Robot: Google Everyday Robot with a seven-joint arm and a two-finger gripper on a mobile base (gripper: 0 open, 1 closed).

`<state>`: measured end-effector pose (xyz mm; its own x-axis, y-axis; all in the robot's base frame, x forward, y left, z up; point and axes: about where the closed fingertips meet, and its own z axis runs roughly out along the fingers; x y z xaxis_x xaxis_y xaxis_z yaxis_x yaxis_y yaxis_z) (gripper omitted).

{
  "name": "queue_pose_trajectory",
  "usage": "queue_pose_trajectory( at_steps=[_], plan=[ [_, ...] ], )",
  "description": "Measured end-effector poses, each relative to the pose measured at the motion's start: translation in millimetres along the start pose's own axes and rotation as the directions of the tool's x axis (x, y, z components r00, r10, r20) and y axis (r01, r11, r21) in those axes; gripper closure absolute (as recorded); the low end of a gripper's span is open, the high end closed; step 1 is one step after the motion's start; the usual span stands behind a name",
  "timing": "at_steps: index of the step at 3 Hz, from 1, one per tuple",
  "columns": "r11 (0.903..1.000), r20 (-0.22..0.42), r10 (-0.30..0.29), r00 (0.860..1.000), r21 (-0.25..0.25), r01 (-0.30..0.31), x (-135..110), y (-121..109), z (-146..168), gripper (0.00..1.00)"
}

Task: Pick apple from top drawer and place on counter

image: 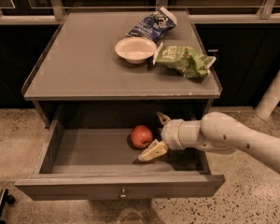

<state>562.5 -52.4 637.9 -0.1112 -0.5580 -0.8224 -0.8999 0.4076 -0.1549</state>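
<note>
The red apple [141,136] lies on the floor of the open top drawer [98,148], right of its middle. The drawer is pulled out, its flat front with a small metal knob [122,191] facing me. My gripper [155,135] reaches in from the right, just right of the apple, open, with one finger [153,151] in front of the apple and the other behind it. The fingers are not closed on the apple. The grey counter [79,64] is the cabinet top above the drawer.
On the counter stand a white bowl [136,49], a blue chip bag [151,25] behind it and a green chip bag [185,60] to its right. My white arm [233,139] crosses the drawer's right side. Speckled floor surrounds the cabinet.
</note>
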Motion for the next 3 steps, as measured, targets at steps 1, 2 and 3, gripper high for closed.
queue_pose_trajectory(
  at_steps=[1, 2, 3],
  plan=[
    [1.0, 0.019, 0.002, 1.0, -0.009, -0.002, -4.4, 0.5, 13.3, 0.0],
    [0.9997, 0.036, 0.015, 0.999, -0.021, -0.014, -8.2, 3.2, 25.3, 0.0],
    [0.9989, 0.045, 0.032, 0.998, -0.035, -0.03, -9.2, 7.9, 35.1, 0.0]
  ],
)
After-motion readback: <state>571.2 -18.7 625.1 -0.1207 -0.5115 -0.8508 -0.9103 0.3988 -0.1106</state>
